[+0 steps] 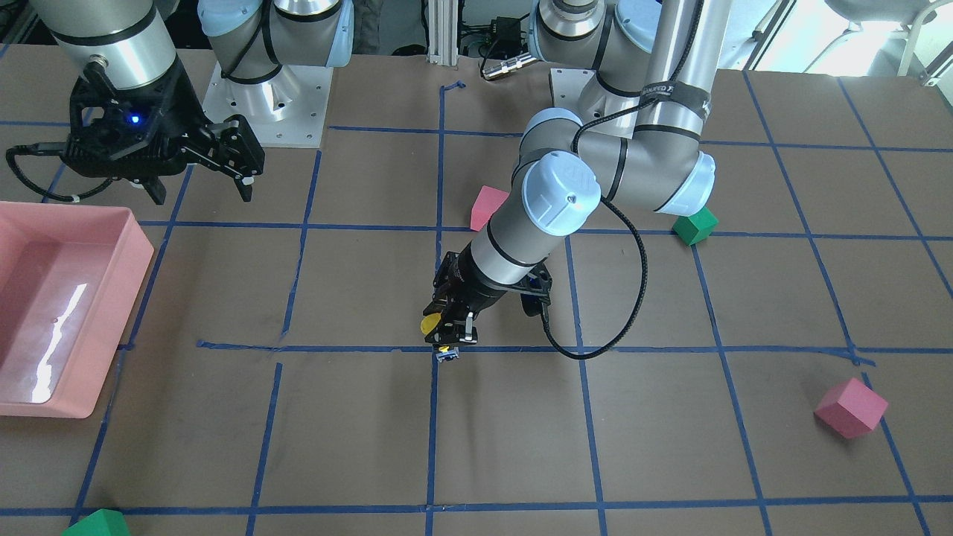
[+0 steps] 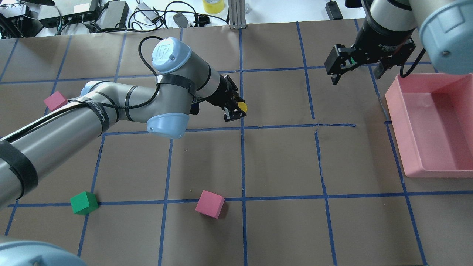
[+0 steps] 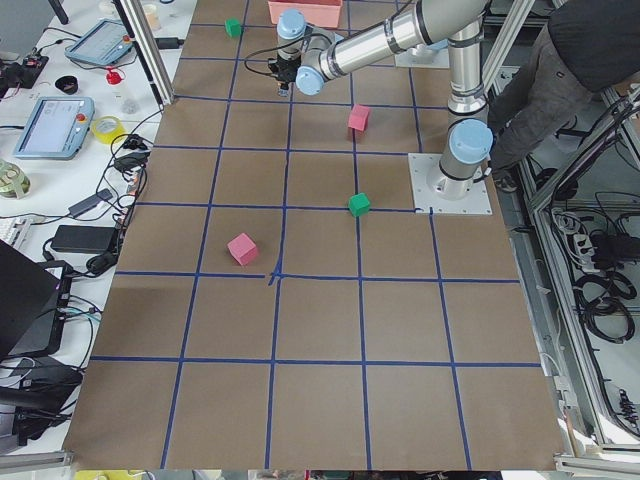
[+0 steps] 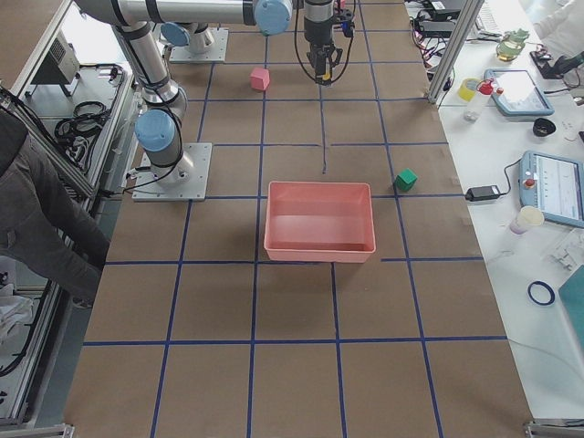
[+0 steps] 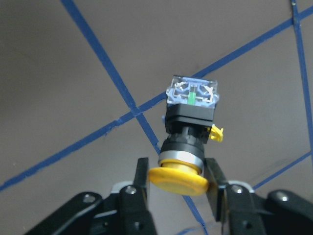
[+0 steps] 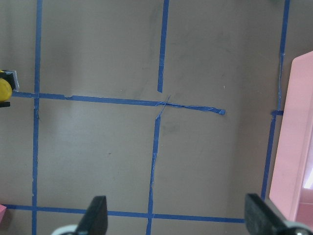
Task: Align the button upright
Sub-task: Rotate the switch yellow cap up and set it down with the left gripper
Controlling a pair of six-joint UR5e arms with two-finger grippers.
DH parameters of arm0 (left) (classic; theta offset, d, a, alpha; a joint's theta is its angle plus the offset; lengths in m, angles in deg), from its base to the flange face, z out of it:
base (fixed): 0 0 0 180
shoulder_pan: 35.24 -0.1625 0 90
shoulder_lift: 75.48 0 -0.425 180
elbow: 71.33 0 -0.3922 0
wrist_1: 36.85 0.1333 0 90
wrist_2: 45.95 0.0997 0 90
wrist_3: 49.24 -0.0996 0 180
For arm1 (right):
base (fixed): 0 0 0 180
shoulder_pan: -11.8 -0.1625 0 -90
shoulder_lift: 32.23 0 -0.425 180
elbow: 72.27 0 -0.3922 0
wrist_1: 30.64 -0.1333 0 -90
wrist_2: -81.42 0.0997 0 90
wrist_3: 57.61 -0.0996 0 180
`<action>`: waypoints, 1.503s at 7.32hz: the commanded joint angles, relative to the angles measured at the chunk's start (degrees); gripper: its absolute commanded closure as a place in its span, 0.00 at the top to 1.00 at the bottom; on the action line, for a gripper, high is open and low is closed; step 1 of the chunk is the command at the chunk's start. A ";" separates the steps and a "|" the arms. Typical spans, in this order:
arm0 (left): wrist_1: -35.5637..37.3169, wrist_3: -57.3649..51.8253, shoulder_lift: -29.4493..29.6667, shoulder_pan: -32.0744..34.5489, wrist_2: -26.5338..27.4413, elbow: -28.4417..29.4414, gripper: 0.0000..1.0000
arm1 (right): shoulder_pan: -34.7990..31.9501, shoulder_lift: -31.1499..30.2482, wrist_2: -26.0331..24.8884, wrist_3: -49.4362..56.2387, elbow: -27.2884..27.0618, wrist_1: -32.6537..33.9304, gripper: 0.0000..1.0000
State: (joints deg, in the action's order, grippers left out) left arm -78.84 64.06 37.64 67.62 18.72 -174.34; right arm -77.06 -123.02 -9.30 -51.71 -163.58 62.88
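The button (image 5: 190, 115) has a round yellow cap, a black body and a clear whitish base block. My left gripper (image 5: 177, 169) is shut on it just behind the cap, with the base pointing away from the wrist toward the table. In the front view the left gripper (image 1: 449, 336) holds the button (image 1: 445, 354) tilted and low over a blue tape crossing. It also shows in the overhead view (image 2: 242, 107). My right gripper (image 2: 356, 72) is open and empty, raised near the pink tray; its fingers (image 6: 97, 215) stand wide apart.
A pink tray (image 2: 392, 111) stands at the table's right side. A pink cube (image 2: 210, 204) and a green cube (image 2: 84, 203) lie near the front, and another pink cube (image 2: 55, 101) lies at the left. Cables and gear lie beyond the far edge.
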 commanded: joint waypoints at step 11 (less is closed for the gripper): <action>0.25 3.51 0.10 -0.55 1.73 3.75 1.00 | 0.00 0.00 0.01 0.08 0.00 0.00 1.00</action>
State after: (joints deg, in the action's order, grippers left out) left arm -78.58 67.79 39.29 67.07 17.56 -172.61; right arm -77.06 -123.02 -9.29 -51.66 -163.62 62.87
